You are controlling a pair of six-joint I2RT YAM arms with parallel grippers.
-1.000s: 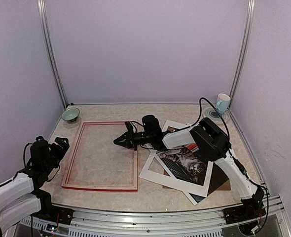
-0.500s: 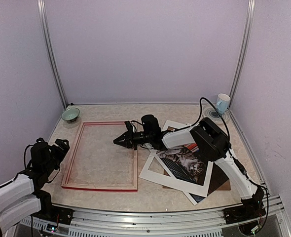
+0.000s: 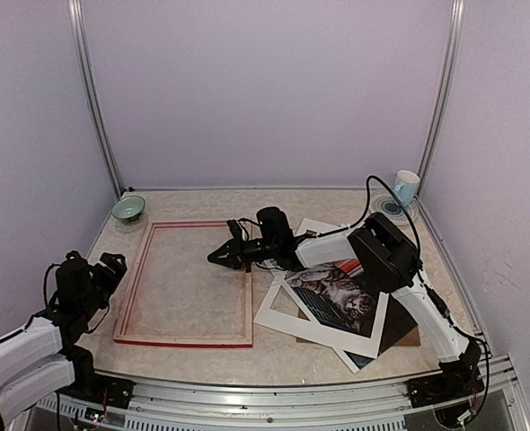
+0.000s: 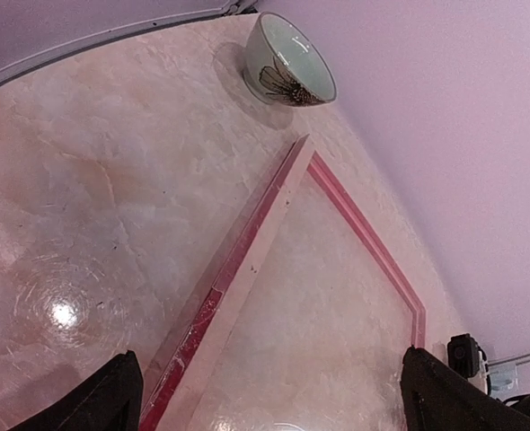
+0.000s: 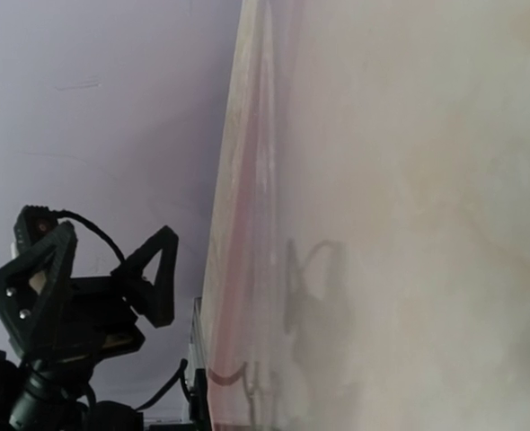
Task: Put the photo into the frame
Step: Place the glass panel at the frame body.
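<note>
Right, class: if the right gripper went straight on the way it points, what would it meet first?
Likely the frame's left rail, as the right gripper points left across the frame; if it clears that, the left gripper. Height is unclear.

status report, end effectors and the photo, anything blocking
Left end effector open, empty, left of the frame. Right end effector shut, empty, over its far right corner. Photo outside frame, white mat on top.
</note>
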